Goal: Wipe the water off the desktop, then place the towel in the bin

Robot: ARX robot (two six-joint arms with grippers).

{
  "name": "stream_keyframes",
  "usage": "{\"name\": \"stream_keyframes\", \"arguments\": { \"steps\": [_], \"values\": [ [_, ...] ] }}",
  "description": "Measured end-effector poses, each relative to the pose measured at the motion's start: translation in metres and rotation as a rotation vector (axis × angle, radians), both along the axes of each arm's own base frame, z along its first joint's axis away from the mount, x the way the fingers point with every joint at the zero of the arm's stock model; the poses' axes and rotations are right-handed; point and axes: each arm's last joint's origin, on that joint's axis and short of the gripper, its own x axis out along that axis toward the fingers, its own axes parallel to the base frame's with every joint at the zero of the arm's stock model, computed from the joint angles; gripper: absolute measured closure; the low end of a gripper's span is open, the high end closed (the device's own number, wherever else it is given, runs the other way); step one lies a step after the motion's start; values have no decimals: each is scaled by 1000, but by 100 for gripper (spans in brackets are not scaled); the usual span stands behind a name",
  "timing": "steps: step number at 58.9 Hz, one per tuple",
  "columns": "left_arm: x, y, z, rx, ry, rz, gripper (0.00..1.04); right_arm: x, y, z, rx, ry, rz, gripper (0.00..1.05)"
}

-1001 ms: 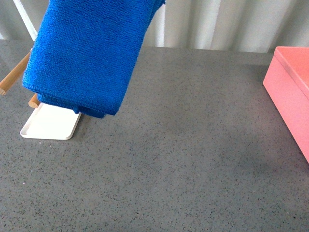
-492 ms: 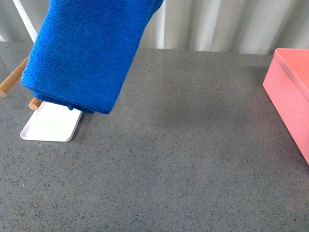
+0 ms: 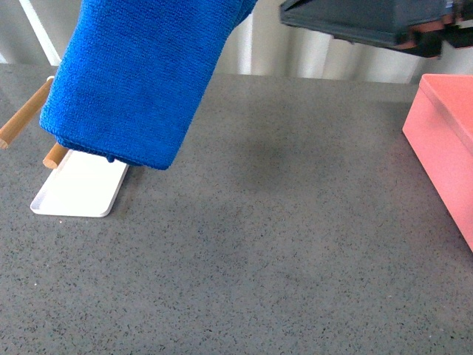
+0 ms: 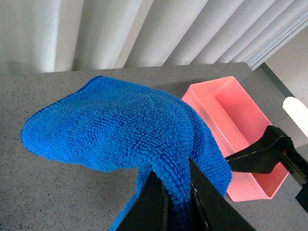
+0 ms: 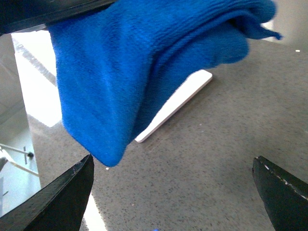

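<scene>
The blue towel (image 3: 140, 81) hangs folded above the left side of the grey speckled desktop (image 3: 281, 244), its lower edge just over the tray. My left gripper (image 4: 178, 179) is shut on the towel (image 4: 125, 130), pinching a fold between its black fingers (image 4: 151, 204). The pink bin (image 3: 443, 140) stands at the right edge, and the left wrist view shows the bin (image 4: 240, 120) with nothing in it. My right gripper (image 5: 173, 163) is open wide over bare desktop (image 5: 202, 159), beside the hanging towel (image 5: 125, 72). I see no water on the desktop.
A flat white tray (image 3: 77, 188) with two wooden rods (image 3: 26, 115) lies at the left, partly under the towel. The right arm's dark body (image 3: 355, 22) reaches in at the top right of the front view. Pale curtains run behind the desktop.
The towel has risen a little and drifted right. The right arm's dark body has come into the front view at the top right.
</scene>
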Motion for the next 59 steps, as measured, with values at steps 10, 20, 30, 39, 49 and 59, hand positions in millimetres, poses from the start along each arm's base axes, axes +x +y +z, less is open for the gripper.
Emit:
{"name": "stream_keyframes", "arguments": {
  "steps": [10,20,30,39,49,59],
  "values": [
    [0,0,0,0,0,0,100,7,35,-2,40,-13,92,7],
    [0,0,0,0,0,0,100,25,67,-12,49,7,109,7],
    [0,0,0,0,0,0,100,38,84,-15,56,6,92,7],
    [0,0,0,1,0,1,100,46,95,-14,62,-6,74,7],
    [0,1,0,2,0,7,100,53,106,-18,55,-4,51,7],
    [0,1,0,2,-1,8,100,58,113,-19,65,-2,10,7]
  ]
}}
